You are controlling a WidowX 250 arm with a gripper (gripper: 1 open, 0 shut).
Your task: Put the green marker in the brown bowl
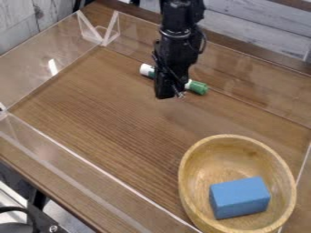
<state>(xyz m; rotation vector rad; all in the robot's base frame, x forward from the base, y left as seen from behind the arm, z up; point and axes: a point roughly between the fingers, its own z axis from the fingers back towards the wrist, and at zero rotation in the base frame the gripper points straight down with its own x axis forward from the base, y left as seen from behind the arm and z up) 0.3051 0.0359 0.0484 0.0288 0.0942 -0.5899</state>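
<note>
- Nearest the camera, at the lower right, sits the wide, shallow brown bowl (238,187) of light tan wood with a thick rim; a blue rectangular block (238,197) lies inside it, toward the right of the well.
- A broad stretch of dark wood-grain tabletop (109,127), walled by a clear plastic barrier (31,136), separates the bowl from the work farther back; the two are well apart.
- Beyond that lies the green marker (195,88), a short thick one with a white barrel and dark green cap, flat on the table, its ends showing either side of the black arm.
- The black gripper (169,91) points straight down over the marker's middle, its jaws drawn fully together; they do not hold the barrel, though the fingertips hide part of it.
- Judged by its look, the marker is light, rigid and smooth, so it may roll or swivel in a narrow pinch. Mid-barrel, across its width, is the soundest place to hold it.
</note>
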